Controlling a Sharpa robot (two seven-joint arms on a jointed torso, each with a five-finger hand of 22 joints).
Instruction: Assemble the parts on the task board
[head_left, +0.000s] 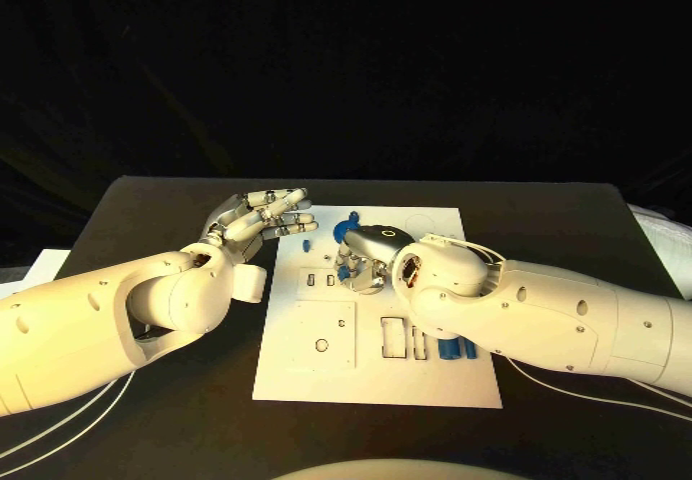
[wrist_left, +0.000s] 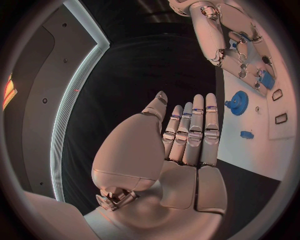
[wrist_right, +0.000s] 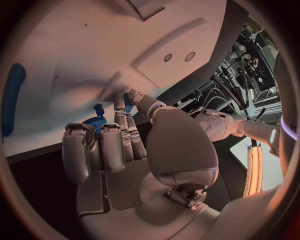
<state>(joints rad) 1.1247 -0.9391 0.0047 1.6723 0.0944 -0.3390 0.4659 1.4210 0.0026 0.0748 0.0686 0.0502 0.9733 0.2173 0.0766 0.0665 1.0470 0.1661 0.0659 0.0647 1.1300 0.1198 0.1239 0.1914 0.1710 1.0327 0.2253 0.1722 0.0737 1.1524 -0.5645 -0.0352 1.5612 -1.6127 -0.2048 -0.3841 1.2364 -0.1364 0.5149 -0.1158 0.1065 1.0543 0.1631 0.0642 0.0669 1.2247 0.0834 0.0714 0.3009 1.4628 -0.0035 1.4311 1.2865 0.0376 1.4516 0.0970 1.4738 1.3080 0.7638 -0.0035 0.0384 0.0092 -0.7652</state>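
Observation:
The white task board (head_left: 332, 370) lies in the middle of the black table. My left hand (head_left: 267, 220) hovers at the board's far left corner, fingers straight and side by side, holding nothing (wrist_left: 187, 135). My right hand (head_left: 368, 258) is over the board's far middle, fingers curled downward. Its thumb and a finger pinch a small blue part (wrist_right: 128, 102), which sits at its fingertips (wrist_left: 265, 79). A blue gear (head_left: 346, 232) lies on the board just beyond that hand (wrist_left: 238, 102) (wrist_right: 94, 122). A small blue piece (head_left: 309, 243) lies near the left hand (wrist_left: 247, 134).
Blue parts (head_left: 459, 348) lie on the board's near right part, next to my right forearm. The board has several dark slots (head_left: 392, 337). A white part of my left wrist hangs beside the board's left edge. White cloth (head_left: 656, 225) lies at the table's right edge.

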